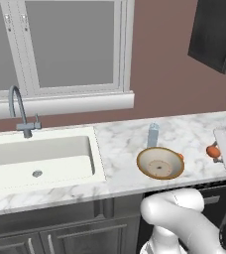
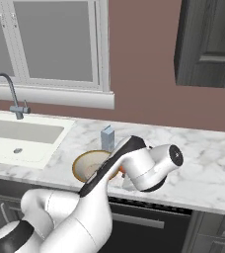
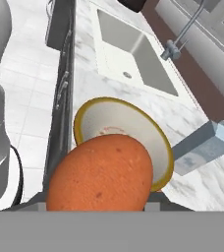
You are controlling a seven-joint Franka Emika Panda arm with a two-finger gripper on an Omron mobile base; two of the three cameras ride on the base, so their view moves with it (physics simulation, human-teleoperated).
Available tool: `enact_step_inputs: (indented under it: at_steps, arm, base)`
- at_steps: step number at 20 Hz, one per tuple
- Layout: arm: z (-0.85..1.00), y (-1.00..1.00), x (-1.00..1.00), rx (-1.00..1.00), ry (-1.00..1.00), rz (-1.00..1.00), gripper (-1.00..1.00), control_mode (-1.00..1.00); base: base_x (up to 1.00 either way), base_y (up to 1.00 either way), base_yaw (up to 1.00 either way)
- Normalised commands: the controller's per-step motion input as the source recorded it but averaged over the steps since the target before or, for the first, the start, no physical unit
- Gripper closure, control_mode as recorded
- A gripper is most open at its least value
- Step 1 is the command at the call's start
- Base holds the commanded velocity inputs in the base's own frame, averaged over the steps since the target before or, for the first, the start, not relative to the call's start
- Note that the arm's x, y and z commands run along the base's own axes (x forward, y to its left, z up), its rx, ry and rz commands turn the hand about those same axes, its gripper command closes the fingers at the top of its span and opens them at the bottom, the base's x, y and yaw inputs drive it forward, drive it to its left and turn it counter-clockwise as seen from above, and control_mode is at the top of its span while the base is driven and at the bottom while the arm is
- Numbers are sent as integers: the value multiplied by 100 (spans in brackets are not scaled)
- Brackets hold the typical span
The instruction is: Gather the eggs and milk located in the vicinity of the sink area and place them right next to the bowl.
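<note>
My gripper (image 1: 219, 149) is shut on an orange-brown egg (image 1: 212, 152) over the marble counter, a short way right of the bowl (image 1: 159, 162) and not touching it. In the hand view the egg (image 3: 101, 174) fills the foreground between the fingers. The tan bowl (image 3: 121, 123) lies just beyond it and the pale blue milk (image 3: 205, 145) carton beside that. The milk (image 1: 153, 134) stands upright right behind the bowl. A small orange-brown shape (image 1: 180, 156) sits against the bowl's right rim, mostly hidden. The sink (image 1: 40, 158) with its faucet (image 1: 18, 111) lies at the left.
A dark wall cabinet (image 1: 216, 34) hangs at the upper right, and a window (image 1: 60, 44) is above the sink. In the right base view my own arm (image 2: 134, 165) crosses in front of the bowl (image 2: 87, 165). Bare marble counter (image 2: 208, 168) stretches to the right.
</note>
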Motion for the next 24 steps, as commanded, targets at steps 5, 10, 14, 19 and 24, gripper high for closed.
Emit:
enact_step_inputs:
  at_steps: [5,10,14,19,24]
  arm:
    - [-32,0,22,0,10,-3,100,-100]
    - [-32,0,17,0,15,-5,100,-100]
    - [-25,0,13,0,13,-6,100,-100]
    - [-31,0,12,0,6,-6,100,-100]
    - [-32,0,7,0,1,-7,100,-100]
  base:
    - [0,0,0]
    - [0,0,0]
    - [0,0,0]
    - [0,0,0]
    - [0,0,0]
